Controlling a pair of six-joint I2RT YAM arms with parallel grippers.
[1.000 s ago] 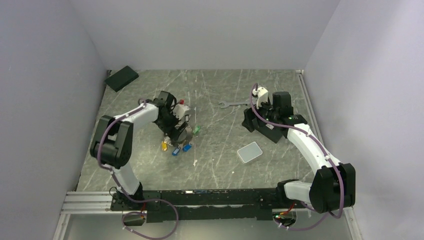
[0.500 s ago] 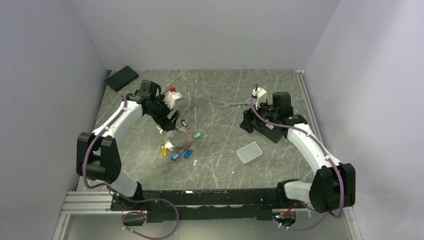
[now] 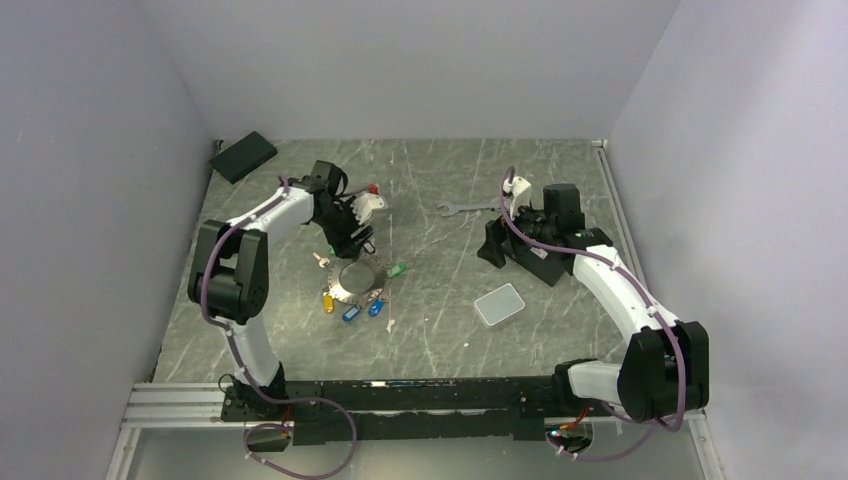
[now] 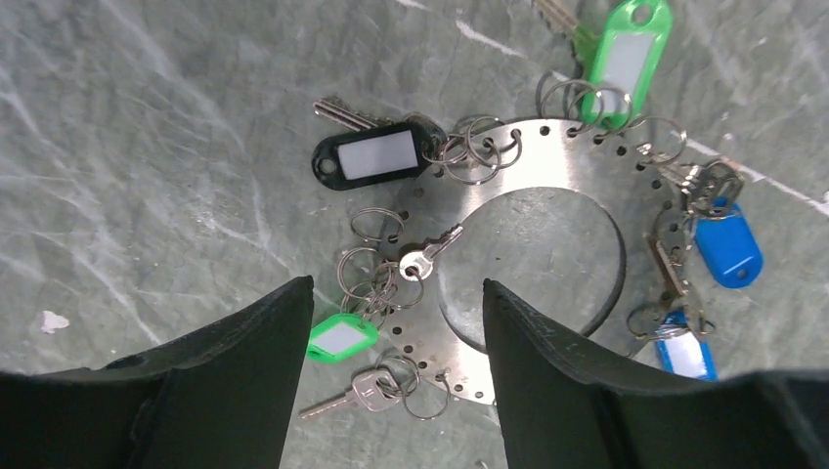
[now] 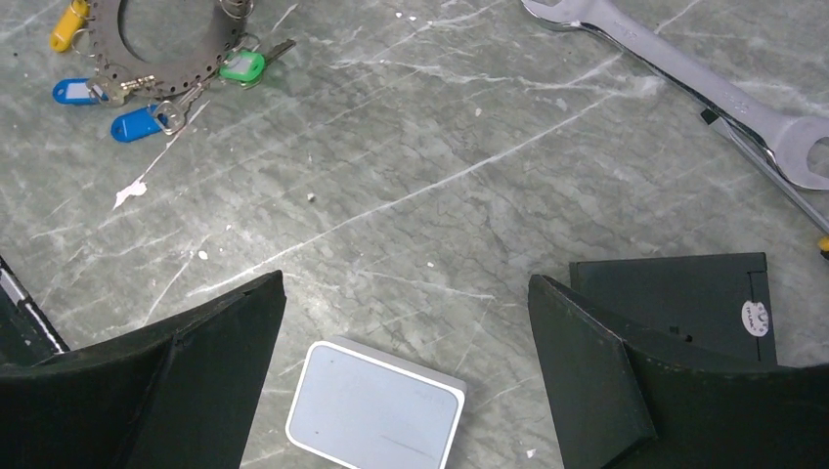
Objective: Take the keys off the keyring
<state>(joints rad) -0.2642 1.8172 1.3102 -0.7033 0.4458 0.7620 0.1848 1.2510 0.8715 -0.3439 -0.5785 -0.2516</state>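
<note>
Steel on grey marble: the keyring (image 4: 547,161) lies flat on the table (image 3: 450,290), with the keys (image 4: 428,254) fanned round its rim. Your left gripper (image 4: 396,293) hangs directly over its far edge, its jaws spread and holding nothing. The right gripper (image 5: 406,293) is likewise parted and empty. It sits well apart from the ring, above the grey pad (image 5: 376,405) and near the wrench (image 5: 684,83).

Hazards, as judged from this pose. Your left jaws straddle a knot of small split rings (image 4: 376,225) and a loose key. Closing here may pinch several at once, or catch the plate edge. Nothing steadies the ring, so any pull would probably drag the whole assembly across the table.

Views compared. Only the left wrist view shows that the ring is a flat perforated plate, each key hung through a hole by its own split ring, with the black tag (image 4: 376,154) legible. The top view reduces this to a toothed circle but shows how far apart the arms are. The right wrist view, like the top view, catches the yellow tag (image 5: 68,24).
</note>
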